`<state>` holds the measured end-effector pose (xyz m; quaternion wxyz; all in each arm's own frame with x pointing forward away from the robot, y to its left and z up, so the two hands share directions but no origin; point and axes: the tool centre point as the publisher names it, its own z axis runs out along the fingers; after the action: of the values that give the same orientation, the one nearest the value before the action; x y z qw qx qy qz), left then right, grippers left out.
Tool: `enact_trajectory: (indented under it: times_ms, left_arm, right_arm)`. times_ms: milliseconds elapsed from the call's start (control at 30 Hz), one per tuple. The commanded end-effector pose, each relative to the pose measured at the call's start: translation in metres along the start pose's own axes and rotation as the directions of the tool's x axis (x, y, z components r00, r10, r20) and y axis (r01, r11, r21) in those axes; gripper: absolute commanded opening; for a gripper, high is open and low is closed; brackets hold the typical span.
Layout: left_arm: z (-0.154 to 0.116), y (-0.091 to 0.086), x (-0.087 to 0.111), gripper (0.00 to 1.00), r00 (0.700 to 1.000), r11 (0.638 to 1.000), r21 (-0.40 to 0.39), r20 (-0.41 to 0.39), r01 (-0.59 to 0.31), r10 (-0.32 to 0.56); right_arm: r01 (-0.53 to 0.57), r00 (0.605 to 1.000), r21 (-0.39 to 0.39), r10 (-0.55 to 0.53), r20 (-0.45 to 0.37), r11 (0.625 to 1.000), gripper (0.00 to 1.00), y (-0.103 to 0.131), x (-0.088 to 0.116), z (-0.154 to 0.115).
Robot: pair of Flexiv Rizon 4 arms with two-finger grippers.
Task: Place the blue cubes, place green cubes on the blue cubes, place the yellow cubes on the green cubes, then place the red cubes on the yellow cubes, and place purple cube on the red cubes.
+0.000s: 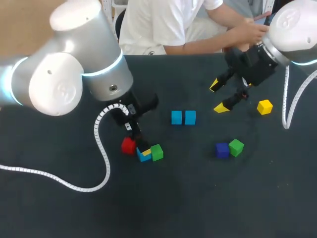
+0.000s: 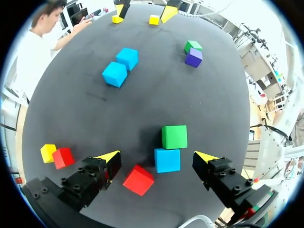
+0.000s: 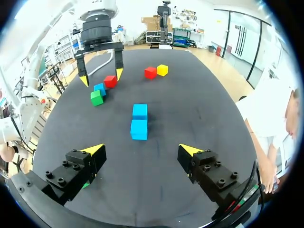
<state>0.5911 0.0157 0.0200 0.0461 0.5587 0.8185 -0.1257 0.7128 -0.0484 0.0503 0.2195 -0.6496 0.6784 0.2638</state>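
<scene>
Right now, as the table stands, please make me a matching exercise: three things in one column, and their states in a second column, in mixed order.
Things:
1. purple cube
2. left gripper
3. right gripper

States:
A. open, a single yellow cube beside it
B. open, a red cube and a blue cube under it
C. touching a green cube, apart from both grippers

Pairs: 1-C, 2-B, 3-A.

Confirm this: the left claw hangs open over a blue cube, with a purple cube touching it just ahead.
Not purple: the left wrist view shows a green cube touching the blue cube just ahead. The left claw does hang open over it.
</scene>
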Motion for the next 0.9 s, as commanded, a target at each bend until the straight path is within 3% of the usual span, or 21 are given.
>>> enact_trajectory:
  times_ms: [33,467,900]
  left_arm:
    - [0.008,0.001,0.003,1.0,1.0,1.0,0.013,0.015,0.006,-0.006]
    - [0.012,-0.015,0.004,1.0,0.999,0.999,-0.019,-0.02,0.028,-0.028]
    - [0.021,-0.015,0.017,1.0,0.997,0.997,-0.05,-0.056,0.058,-0.061]
  right_arm:
    - [0.001,1.0,0.002,-0.001,0.001,1.0,1.0,0.001,0.0,0.0]
    - [0.001,1.0,0.002,-0.001,0.001,1.0,1.0,0.001,0.0,0.0]
    - [0.001,1.0,0.002,-0.001,0.001,1.0,1.0,0.001,0.0,0.0]
